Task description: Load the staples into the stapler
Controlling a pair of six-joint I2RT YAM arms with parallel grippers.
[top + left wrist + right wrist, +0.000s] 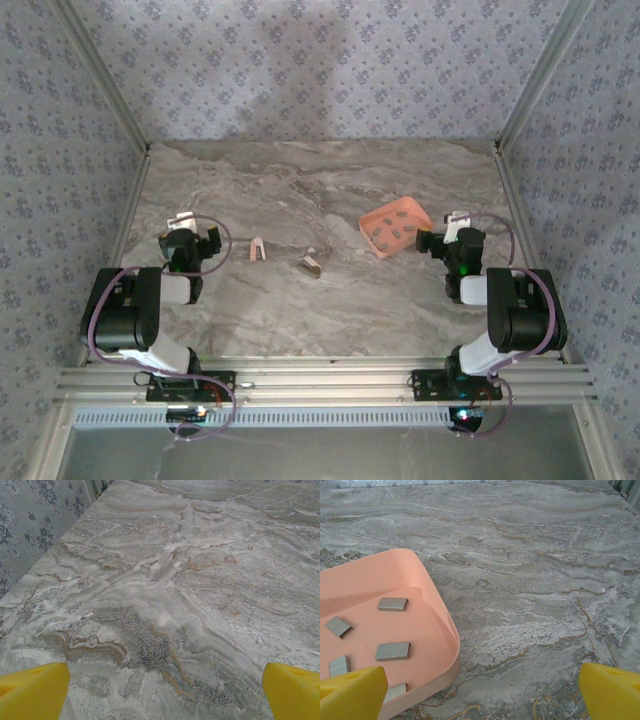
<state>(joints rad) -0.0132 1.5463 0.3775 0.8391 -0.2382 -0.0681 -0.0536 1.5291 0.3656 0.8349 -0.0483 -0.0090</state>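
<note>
Right end effector (pixel 480 695): fingers apart, nothing between them, just beside the tray's (pixel 440 615) right edge. The staples (pixel 393 651) lie loose inside the tray. You can count about six short grey strips, all flat, none lifted.

Left end effector (pixel 160 690): fingers apart too, empty, low over the bench (pixel 200 580), well left of the tray.

Between that end effector and the tray sits a small pink-and-white item (pixel 258 249), most likely the stapler. It is too small to tell whether its magazine is open. A brownish piece (pixel 311 265) lies nearer the tray and cannot be identified.

Progress, as judged: nothing loaded yet. You have every step ahead of you: pick one strip from the tray, get the stapler open and steady, seat the strip, then close it.
</note>
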